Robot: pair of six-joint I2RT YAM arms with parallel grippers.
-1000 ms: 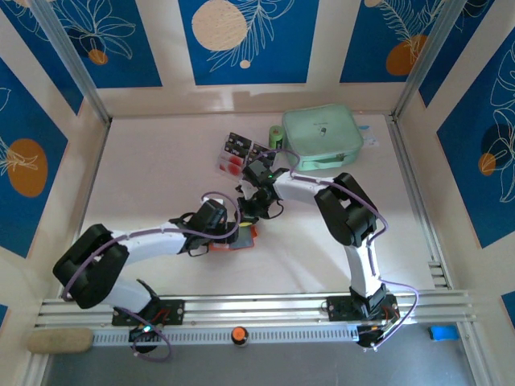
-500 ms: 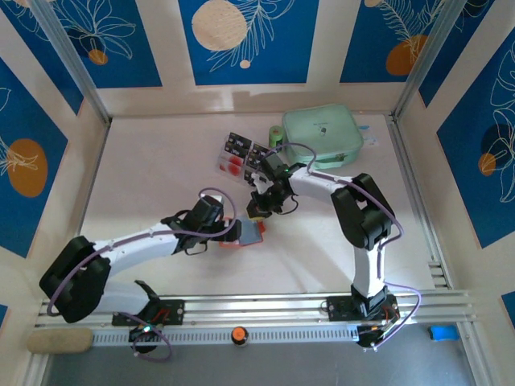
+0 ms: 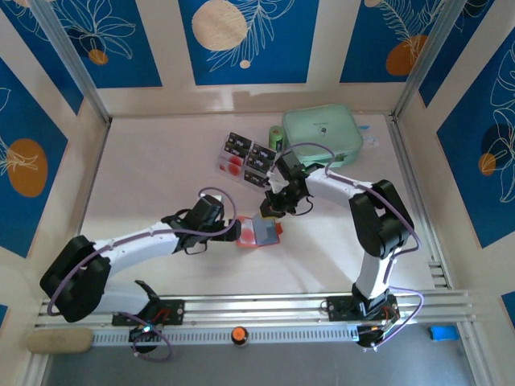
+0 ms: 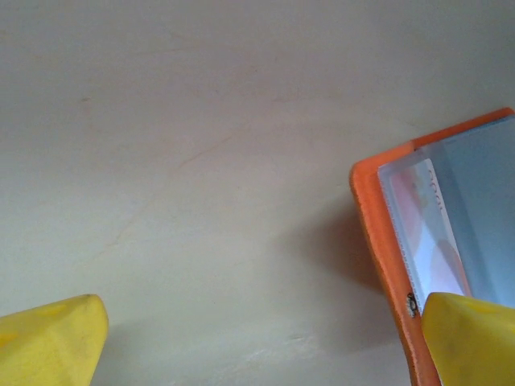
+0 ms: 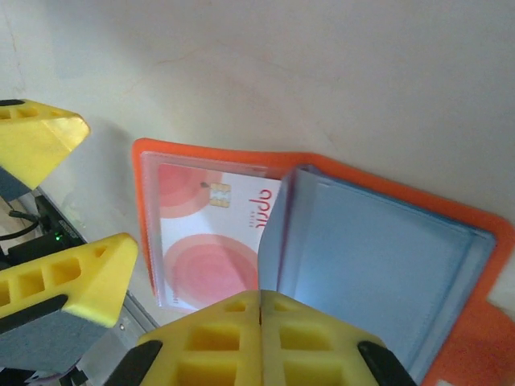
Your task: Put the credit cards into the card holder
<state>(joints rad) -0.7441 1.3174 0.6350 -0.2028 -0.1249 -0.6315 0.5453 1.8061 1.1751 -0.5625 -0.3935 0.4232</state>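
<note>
Card holder [image 3: 259, 231]: open flat on the surface [image 3: 153, 177], between both arms. Orange left edge just beside the wide-spread left jaws. Grey inner leaf upright, seemingly pinched by the pressed-together right jaws. Credit cards [image 3: 238, 146] well beyond, nearer the right arm.

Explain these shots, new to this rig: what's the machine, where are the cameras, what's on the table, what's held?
Two robot arms, bolted at the near edge of the table. The wide picture looks down from above; the other two come from wrist cameras. On the table: the open orange card holder, loose credit cards, a mint-green pouch. A card sits in the holder's clear pocket. The left gripper is open, holding nothing. The right gripper is shut at the grey flap; whether it pinches it I can't tell.
</note>
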